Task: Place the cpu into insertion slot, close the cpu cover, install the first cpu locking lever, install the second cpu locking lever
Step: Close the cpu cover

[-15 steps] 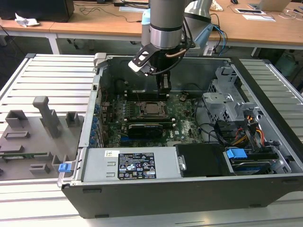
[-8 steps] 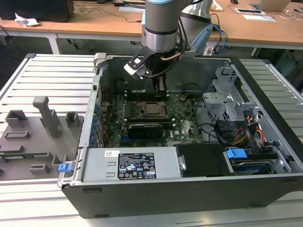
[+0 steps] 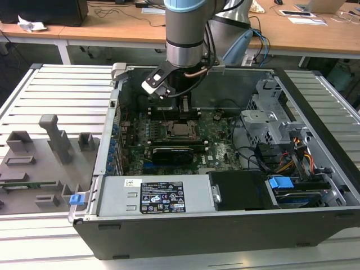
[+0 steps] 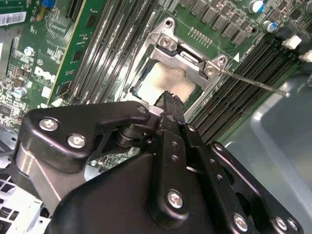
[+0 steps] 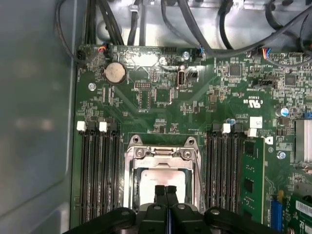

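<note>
Fingers [image 5: 160,195] together over cpu [image 5: 150,178] — green motherboard [image 5: 146,97]

Exterior view: set high and well back, looking down into the open computer case [image 3: 185,230], all of it seen. First wrist view: held close, aimed straight down past the gripper [image 5: 165,189] at the circuit board [image 5: 161,102]. Second wrist view: nearer, tilted. The cpu cover [image 5: 161,154] is shared by all three.
</note>
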